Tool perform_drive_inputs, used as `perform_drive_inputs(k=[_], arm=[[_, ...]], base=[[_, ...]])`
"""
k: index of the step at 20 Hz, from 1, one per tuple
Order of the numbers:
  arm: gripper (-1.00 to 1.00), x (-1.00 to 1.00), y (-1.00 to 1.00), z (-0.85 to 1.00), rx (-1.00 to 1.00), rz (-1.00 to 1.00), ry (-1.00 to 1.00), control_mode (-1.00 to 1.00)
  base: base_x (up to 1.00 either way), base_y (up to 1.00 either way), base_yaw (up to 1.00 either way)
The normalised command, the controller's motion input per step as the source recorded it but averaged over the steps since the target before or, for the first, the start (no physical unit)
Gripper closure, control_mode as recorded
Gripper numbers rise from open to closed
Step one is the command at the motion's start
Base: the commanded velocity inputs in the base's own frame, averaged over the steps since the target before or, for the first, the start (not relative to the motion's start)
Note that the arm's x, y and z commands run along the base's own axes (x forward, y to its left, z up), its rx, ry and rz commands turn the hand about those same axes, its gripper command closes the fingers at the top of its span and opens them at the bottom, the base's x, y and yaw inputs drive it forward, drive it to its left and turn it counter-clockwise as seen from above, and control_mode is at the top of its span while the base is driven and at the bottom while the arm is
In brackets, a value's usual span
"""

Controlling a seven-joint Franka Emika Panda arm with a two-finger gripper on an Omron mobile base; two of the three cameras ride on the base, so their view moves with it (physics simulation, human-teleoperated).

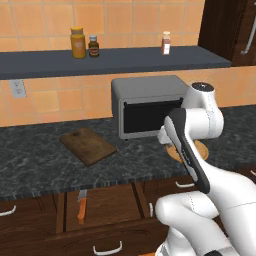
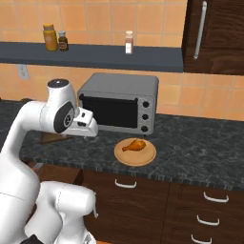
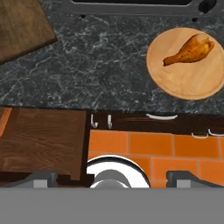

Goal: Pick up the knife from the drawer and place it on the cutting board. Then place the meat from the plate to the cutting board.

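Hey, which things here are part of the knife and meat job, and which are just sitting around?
Part of the job:
knife, lying in the open drawer
cutting board on the counter, bare
meat on the plate

Just sitting around:
toaster oven
three bottles on the shelf: yellow jar, small dark bottle, white shaker
wall outlet

Meat (image 2: pixel 133 145) on plate (image 2: pixel 135 159) before toaster oven (image 2: pixel 119 102).

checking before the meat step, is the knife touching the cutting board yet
Apart. The left base view shows the knife lying in the open drawer below the counter edge, while the cutting board sits on the counter.
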Motion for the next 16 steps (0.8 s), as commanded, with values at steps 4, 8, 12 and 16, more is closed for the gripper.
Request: perform_drive_inputs(k=[4,8,12,16], arm=[[-1.0,0.0,0.0,-0.15,-0.01,0.01,0.0,1.0],[-1.0,0.0,0.0,0.0,0.0,0.0,0.0,1.0],[-1.0,0.0,0.0,0.0,0.0,0.0,0.0,1.0],[-1.0,0.0,0.0,0.0,0.0,0.0,0.0,1.0]], base=[[-0.01,0.0,0.1],[-0.02,-0.39,0.31],[-0.03,-0.76,0.35],[0.01,-0.6,0.34]])
